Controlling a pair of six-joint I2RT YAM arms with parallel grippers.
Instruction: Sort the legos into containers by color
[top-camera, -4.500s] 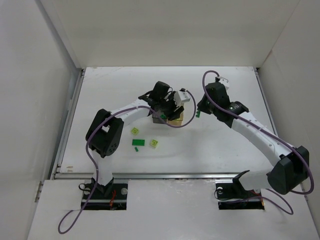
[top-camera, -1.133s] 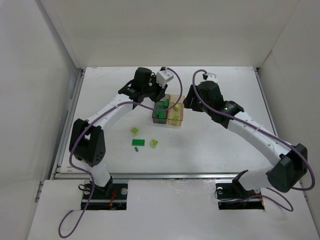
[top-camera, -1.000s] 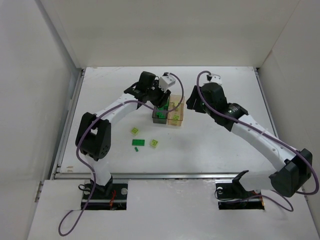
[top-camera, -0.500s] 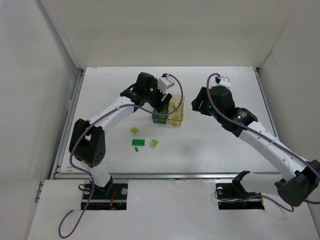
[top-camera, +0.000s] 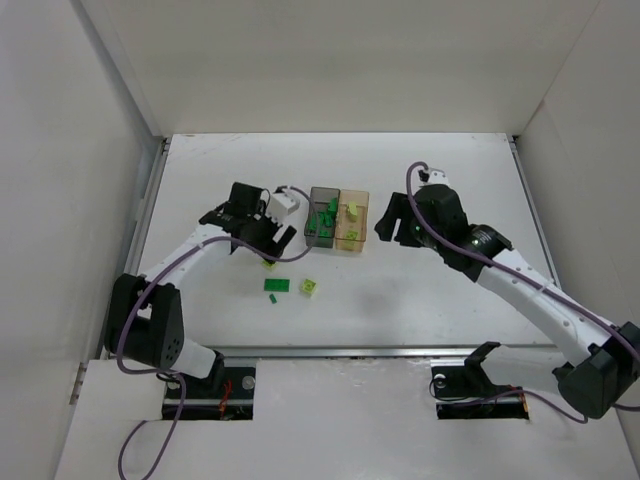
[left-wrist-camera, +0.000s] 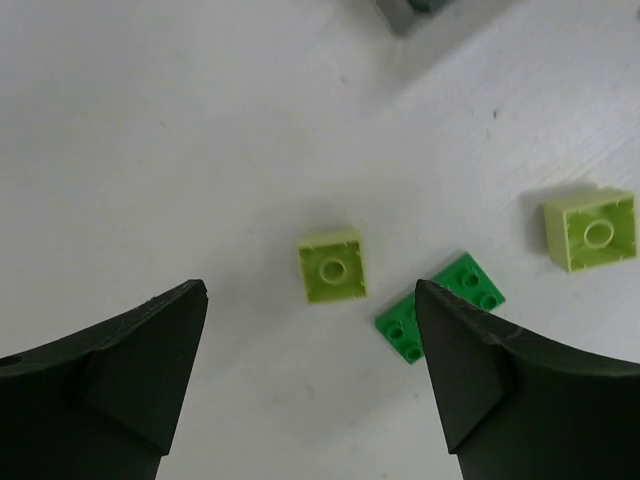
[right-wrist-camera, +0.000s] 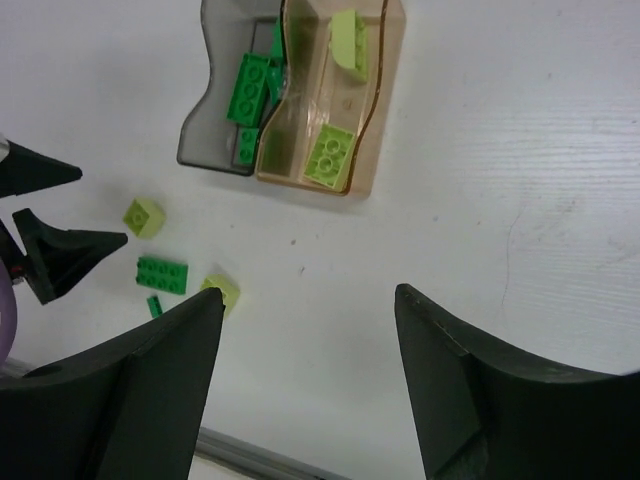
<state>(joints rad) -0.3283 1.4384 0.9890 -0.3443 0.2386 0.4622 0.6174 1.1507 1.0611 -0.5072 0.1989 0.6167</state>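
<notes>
Hovering low over the desk (top-camera: 450, 165) with the left tool (left-wrist-camera: 308, 305), fingers spread wide and gripping nothing. Framing between those fingers, in the left wrist view, a lime brick (left-wrist-camera: 332, 265) that lies flat with its hollow underside up. Just beside it, at one corner, a dark green brick (left-wrist-camera: 440, 307); cannot tell whether touching or only very near. Further to the side, apart from both, a second lime brick (left-wrist-camera: 592, 228), also flat on the desk. Close to the green one, in the right wrist view, a tiny dark green piece (right-wrist-camera: 153, 305), too small to describe more.

Holding the right tool (right-wrist-camera: 310, 295) higher, on the right of the containers and well apart from the loose pieces, also released and empty.

Looking down from the right wrist at the two bins, joined side by side near the middle of the desk: the smoky grey bin (right-wrist-camera: 215, 130) on the side of the left arm, the pale orange bin (right-wrist-camera: 330, 95) on the side of the right arm. Inside the grey one, several dark green bricks (right-wrist-camera: 250, 90) piled together. Inside the orange one, two lime bricks (right-wrist-camera: 328, 155), one flat at one end and one tilted at the other end.

Leaving all the loose pieces on the desk in front of the grey bin, near the left tool.
</notes>
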